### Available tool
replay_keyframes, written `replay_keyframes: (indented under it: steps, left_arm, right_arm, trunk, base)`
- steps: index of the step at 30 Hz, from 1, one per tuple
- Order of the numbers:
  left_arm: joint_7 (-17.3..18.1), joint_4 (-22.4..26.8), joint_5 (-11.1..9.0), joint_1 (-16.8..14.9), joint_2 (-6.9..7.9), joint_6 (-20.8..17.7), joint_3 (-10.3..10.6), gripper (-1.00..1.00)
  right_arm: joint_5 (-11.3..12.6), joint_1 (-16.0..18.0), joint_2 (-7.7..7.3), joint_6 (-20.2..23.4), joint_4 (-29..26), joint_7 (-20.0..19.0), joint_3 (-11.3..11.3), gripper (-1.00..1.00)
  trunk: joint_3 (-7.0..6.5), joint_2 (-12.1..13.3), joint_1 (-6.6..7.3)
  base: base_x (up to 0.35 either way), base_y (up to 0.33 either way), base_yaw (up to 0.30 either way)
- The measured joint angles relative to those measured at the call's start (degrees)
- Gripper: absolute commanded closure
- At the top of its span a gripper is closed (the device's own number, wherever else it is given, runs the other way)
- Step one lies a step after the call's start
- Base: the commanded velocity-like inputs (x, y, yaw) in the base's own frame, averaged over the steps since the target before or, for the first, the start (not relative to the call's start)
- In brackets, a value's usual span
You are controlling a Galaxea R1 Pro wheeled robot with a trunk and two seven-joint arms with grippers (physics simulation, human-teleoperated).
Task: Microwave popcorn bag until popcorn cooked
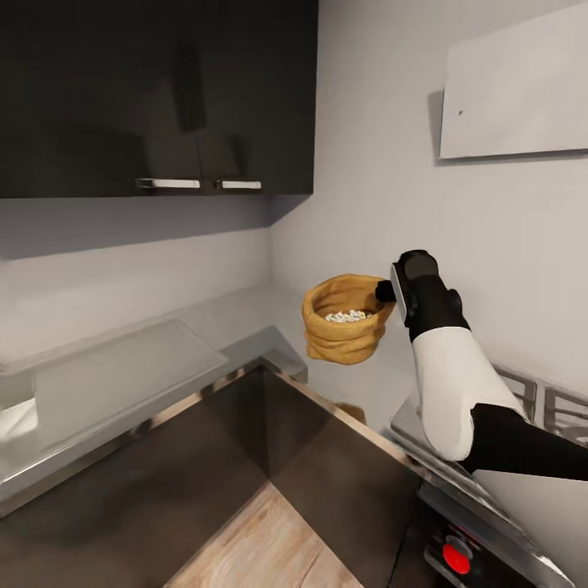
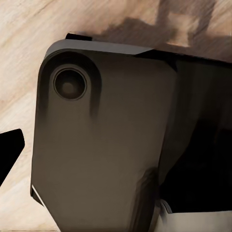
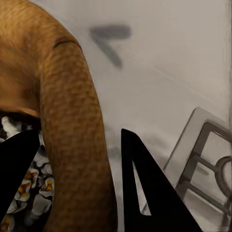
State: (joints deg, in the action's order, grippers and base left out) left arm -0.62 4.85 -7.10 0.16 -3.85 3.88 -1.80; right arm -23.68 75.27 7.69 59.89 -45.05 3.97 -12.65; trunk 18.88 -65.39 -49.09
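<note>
Mustard-brown and wrinkled, the popcorn bag [image 1: 347,320] was seen in the head view held in the air above the inner corner of the table [image 1: 122,384], clear of its grey steel surface. It was gripped at its rolled rim by the right gripper [image 1: 384,291], apparently so that the sack hung upright and the popcorn [image 1: 349,315] was kept inside; whitish pieces were visible in its mouth. A stove grate [image 1: 563,408] lay at the right, beneath the forearm, and a red knob [image 1: 456,559] below it. Dark upper cabinets [image 1: 155,90] were fixed to the wall above the table.

In the left wrist view a grey-brown housing with a round socket [image 2: 70,83] was seen close up over the wood floor [image 2: 19,58]. Whether the left jaws were wide or narrow could not be told.

In the right wrist view the jaws were closed on the bag's rim, one finger [image 3: 17,164] inside among the popcorn [image 3: 36,191] and the other finger [image 3: 145,188] outside the woven wall [image 3: 72,145]. Such a pinch on one side was judged likely to let the sack tilt.
</note>
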Motion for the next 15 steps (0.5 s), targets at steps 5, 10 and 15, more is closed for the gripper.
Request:
replay_keyframes:
  steps: [5, 10, 15]
  left_arm:
    - [0.02, 0.05, 0.06, 0.02, -0.08, 0.06, 0.00, -1.00]
    - [0.03, 0.00, -0.02, 0.01, -0.09, 1.06, 0.00, -1.00]
    - [0.04, -0.02, -0.03, 0.04, -0.17, 1.23, 0.00, -1.00]
  right_arm:
    - [0.15, 0.00, 0.36, 0.00, -0.01, -0.09, 0.09, 1.00]
    - [0.27, 0.00, 0.74, 0.00, -0.01, -0.16, -0.14, 1.00]
    - [0.32, 0.00, 0.69, 0.00, -0.01, -0.23, -0.03, 1.00]
  trunk:
    - [0.00, 0.00, 0.00]
    - [0.00, 0.00, 0.00]
    - [0.00, 0.00, 0.00]
  base:
    - [-0.348, 0.000, 0.000]
    - [-0.349, 0.000, 0.000]
    - [-0.348, 0.000, 0.000]
